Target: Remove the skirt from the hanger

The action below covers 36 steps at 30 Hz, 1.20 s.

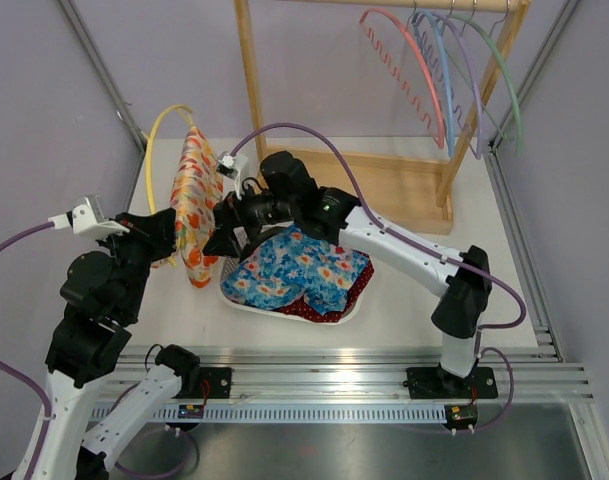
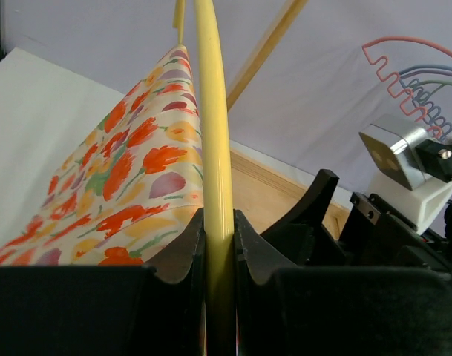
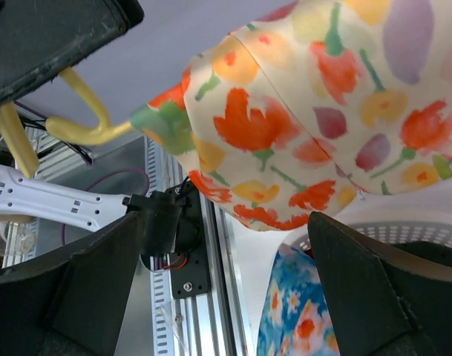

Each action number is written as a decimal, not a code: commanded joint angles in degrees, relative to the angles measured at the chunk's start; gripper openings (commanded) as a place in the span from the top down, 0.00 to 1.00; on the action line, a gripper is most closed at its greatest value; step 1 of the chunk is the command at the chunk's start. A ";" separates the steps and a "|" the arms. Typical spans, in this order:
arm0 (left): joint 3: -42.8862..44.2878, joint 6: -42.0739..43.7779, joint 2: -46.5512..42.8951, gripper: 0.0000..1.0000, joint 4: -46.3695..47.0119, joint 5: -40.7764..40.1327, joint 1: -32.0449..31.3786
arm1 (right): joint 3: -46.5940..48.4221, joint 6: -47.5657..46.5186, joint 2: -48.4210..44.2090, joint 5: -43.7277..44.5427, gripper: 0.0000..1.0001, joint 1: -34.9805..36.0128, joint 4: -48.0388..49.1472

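A cream skirt [image 1: 195,200] with orange and yellow flowers hangs on a yellow hanger [image 1: 160,125] held up at the left of the table. My left gripper [image 1: 162,232] is shut on the hanger's yellow bar [image 2: 217,185], with the skirt [image 2: 125,178] draped to its right. My right gripper [image 1: 222,240] is open beside the skirt's lower edge, its fingers [image 3: 92,289] spread wide below the hem [image 3: 285,148]. The hanger's hook [image 3: 77,122] shows at upper left in the right wrist view.
A white basket [image 1: 246,300] holding blue floral and red clothes [image 1: 299,270] sits mid-table, right below my right arm. A wooden rack [image 1: 384,180] with several coloured hangers [image 1: 444,70] stands at the back right. Metal rails run along the near edge.
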 commanded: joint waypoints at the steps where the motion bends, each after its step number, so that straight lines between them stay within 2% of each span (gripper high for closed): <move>1: -0.42 -2.66 -1.56 1.00 6.94 -1.34 0.06 | 4.56 0.48 3.35 3.53 0.01 3.14 3.79; 4: -1.57 -3.36 -2.53 1.00 6.77 -1.08 0.06 | 6.76 -2.51 5.37 6.26 0.00 5.78 1.94; 8: -2.10 -4.41 -3.06 1.00 5.98 0.59 0.06 | 9.14 -3.84 7.49 15.03 0.00 7.01 0.27; 10: -2.27 -4.50 -3.67 1.00 5.54 0.77 0.06 | 9.93 -4.71 8.11 17.42 0.12 7.10 0.01; 12: -2.45 -4.33 -4.20 1.00 5.28 0.51 0.06 | 10.46 -6.81 8.28 17.69 0.40 7.01 -0.34; 13: -2.71 -4.15 -4.64 1.00 4.75 0.33 0.06 | 10.72 -7.34 8.02 17.43 0.69 7.01 -0.61; 15: -2.98 -3.63 -5.16 1.00 4.31 -0.11 0.06 | 10.72 -8.49 7.58 17.43 0.94 6.92 -1.05; 16: -3.33 -3.28 -5.43 1.00 3.78 -0.46 0.06 | 11.16 -8.93 6.89 17.78 1.00 7.01 -1.31; 18: -3.77 -1.96 -6.13 1.00 2.82 -2.38 0.06 | 12.12 -11.03 6.09 18.83 1.00 6.92 -3.06; 21: -5.52 1.90 -7.89 1.00 0.27 -6.60 0.06 | 18.35 -14.64 4.86 17.96 1.00 4.73 -8.68; 22: -6.57 2.43 -8.24 1.00 -1.13 -8.61 0.06 | 23.07 -15.69 4.42 17.09 1.00 3.94 -10.61; 23: -7.19 3.14 -8.68 1.00 -1.66 -9.33 0.06 | 25.29 -19.18 4.07 13.33 1.00 2.28 -14.55; 26: -8.95 4.72 -10.09 1.00 -3.07 -11.79 0.06 | 30.32 -23.94 2.05 9.18 1.00 0.69 -18.26; 36: -10.71 7.10 -12.64 1.00 -5.71 -18.74 0.06 | 33.40 -25.72 1.87 18.56 1.00 -5.38 -18.10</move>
